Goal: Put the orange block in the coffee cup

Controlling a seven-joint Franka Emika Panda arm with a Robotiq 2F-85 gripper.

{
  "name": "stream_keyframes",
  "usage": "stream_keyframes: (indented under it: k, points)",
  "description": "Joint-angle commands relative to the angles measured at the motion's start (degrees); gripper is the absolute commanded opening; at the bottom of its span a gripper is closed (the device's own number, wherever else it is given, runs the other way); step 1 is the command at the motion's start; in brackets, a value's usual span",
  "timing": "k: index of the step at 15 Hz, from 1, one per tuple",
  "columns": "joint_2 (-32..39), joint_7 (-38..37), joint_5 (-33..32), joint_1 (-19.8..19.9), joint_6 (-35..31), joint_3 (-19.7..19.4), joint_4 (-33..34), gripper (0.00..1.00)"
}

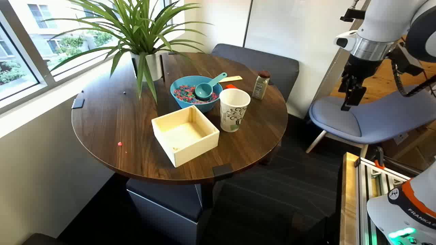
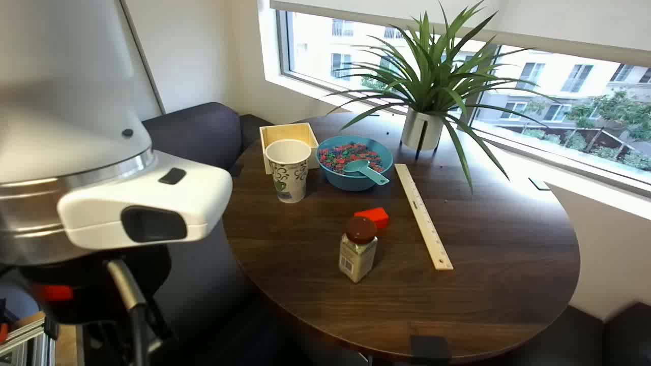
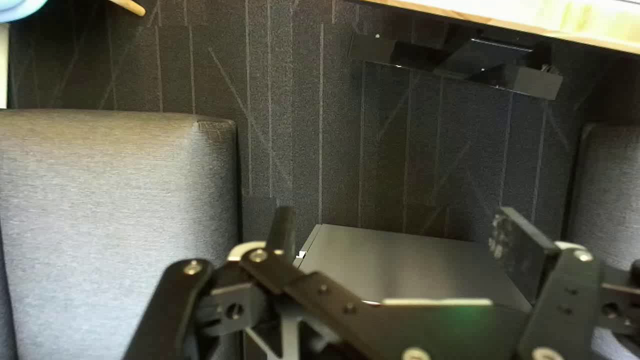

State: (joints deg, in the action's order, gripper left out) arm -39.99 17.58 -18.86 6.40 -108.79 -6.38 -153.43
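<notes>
Robotiq gripper [image 3: 400, 235] hangs past the edge of the round table [image 2: 488, 305], jaws spread with nothing between them. Reaching seems the step in hand: next it should cross the edge and descend on the orange block [image 2: 380, 217], clear of spice jar [image 2: 357, 254] and paper coffee cup [image 1: 233, 112]. The block lies well apart from it, farther in from the edge than the jar; partly hidden, so its angle is hard to read.
</notes>
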Motion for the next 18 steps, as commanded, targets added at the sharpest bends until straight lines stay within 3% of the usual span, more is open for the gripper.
stream_keyframes:
  k: [1,6,9,13,18]
  points:
    - [0.0,-0.4,-0.4,-0.8,0.3,-0.7,0.1,1.0]
    - [0.0,-0.4,-0.4,-0.8,0.3,-0.7,0.1,1.0]
    - [5.0,-4.1,2.1,-1.5,-0.7,0.1,5.6,1.0]
    - [12.3,-8.4,3.8,-1.2,1.7,0.3,18.0,1.0]
    - [25.2,-6.1,7.3,-3.7,3.2,1.7,36.4,1.0]
